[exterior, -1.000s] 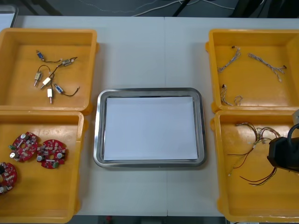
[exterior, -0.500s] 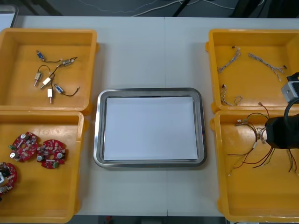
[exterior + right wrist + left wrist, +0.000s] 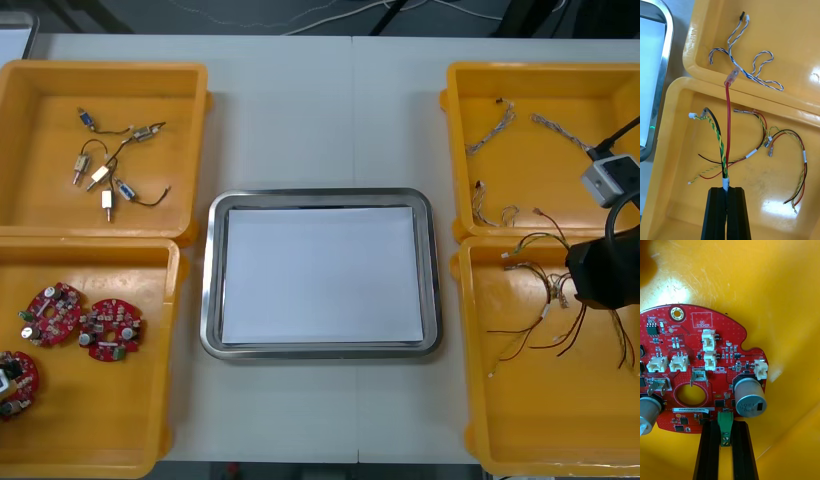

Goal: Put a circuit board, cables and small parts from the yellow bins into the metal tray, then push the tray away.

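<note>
**Clerk:** Entry one, the right arm?

**Keeper:** Right gripper, over the near-right yellow bin. Its fingers are pinched tight on a red and yellow cable, just at the cable's white band. The strands fan out past the fingertips: one twisted yellow, one black, one red. The red strand reaches as far as the rim of the far-right yellow bin.

**Clerk:** Other contents of those two bins?

**Keeper:** More red and yellow cables lie loose on the near-right bin's floor. Blue and white cables lie in the far-right bin.

**Clerk:** Entry two, the left arm?

**Keeper:** Left gripper, low in the near-left yellow bin. It is clamped on the green connector at the edge of a round red circuit board. In the front view that board sits at the bin's outer side. Two more circuit boards lie side by side farther in.

**Clerk:** The remainder?

**Keeper:** Small metal parts, wired, in the far-left yellow bin. Metal tray, white inside, between the bin pairs on the table.
</note>
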Controlling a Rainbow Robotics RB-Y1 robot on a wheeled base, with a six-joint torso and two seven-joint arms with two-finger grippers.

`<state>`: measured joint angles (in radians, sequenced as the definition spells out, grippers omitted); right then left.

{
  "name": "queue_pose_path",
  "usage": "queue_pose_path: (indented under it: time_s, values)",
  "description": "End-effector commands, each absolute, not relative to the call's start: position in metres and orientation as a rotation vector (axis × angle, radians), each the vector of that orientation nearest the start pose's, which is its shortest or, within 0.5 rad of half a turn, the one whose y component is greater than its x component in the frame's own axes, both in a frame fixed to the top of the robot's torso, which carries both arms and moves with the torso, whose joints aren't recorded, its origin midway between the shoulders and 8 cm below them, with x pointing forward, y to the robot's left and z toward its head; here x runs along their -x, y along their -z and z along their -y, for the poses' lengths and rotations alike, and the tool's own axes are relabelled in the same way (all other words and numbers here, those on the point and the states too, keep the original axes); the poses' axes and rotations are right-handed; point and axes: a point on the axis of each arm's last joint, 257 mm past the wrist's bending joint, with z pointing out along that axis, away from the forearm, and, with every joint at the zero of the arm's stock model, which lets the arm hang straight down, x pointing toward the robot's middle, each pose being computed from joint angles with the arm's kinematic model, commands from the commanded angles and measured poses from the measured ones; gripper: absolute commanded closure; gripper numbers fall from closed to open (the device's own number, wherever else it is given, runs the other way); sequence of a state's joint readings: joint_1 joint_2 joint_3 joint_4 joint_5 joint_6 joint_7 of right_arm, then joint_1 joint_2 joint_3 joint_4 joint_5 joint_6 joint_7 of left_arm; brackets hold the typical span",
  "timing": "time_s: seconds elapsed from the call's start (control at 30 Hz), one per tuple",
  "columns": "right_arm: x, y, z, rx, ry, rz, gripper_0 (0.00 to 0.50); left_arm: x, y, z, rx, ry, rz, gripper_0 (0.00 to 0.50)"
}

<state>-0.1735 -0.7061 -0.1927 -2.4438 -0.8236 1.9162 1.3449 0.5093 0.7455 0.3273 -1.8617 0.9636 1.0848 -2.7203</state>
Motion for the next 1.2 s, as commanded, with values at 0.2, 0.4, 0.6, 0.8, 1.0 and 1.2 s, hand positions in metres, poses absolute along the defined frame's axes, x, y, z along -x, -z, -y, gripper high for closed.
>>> queue_pose_path:
  time_s: [0.2,0.4,0.6,0.8,1.0,1.2]
  values:
    - [-0.388,0.114,0.288,0.543,0.061,-2.456,0.500,-0.278,0.343,-0.461,-1.139,-0.155,-2.409,0.500]
    - [-0.389,0.113,0.288,0.541,0.064,-2.452,0.500,-0.286,0.320,-0.464,-1.181,-0.190,-2.374,0.500]
    - [-0.390,0.113,0.289,0.538,0.065,-2.453,0.500,-0.287,0.286,-0.464,-1.234,-0.177,-2.355,0.500]
    - [-0.390,0.113,0.289,0.538,0.065,-2.453,0.500,-0.287,0.255,-0.466,-1.276,-0.170,-2.347,0.500]
    - [-0.390,0.113,0.289,0.538,0.065,-2.453,0.500,-0.285,0.229,-0.464,-1.387,-0.197,-2.344,0.500]
    - [-0.390,0.113,0.289,0.538,0.065,-2.453,0.500,-0.289,0.217,-0.458,-1.254,-0.158,-2.445,0.500]
